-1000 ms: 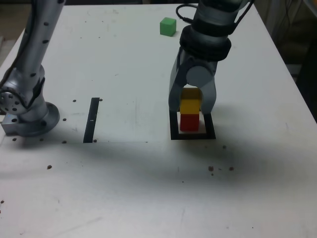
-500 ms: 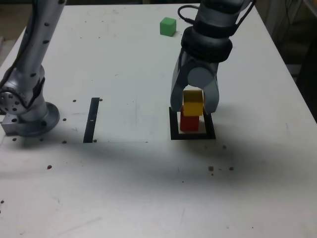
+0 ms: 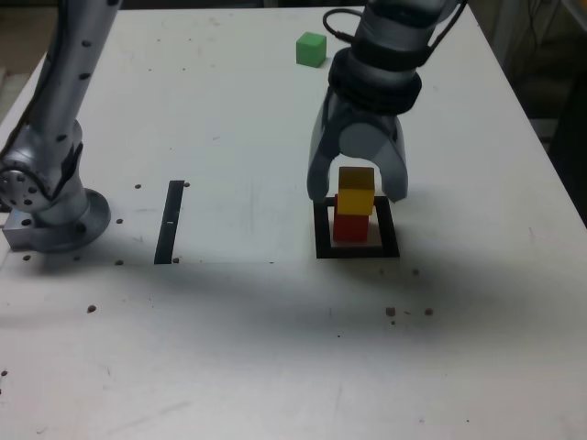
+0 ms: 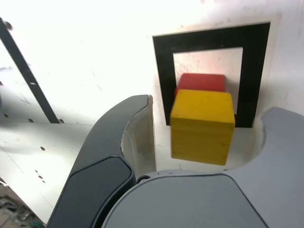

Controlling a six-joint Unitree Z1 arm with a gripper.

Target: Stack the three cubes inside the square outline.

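A: Green cube (image 3: pixel 311 49) sits alone on the counter (image 3: pixel 229 110), well apart from the yellow cube (image 3: pixel 356 191) on the red cube (image 3: pixel 350 225) inside the square outline (image 3: pixel 357 249).

B: Claw (image 3: pixel 358 188) spread, pinching nothing. The cube looks light, rigid and smooth; take two opposite flat sides.

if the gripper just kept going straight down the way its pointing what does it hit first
Probably the yellow cube: it sits between the open gripper fingers, on the red cube. The fingertips might reach the square outline first; depth is unclear.
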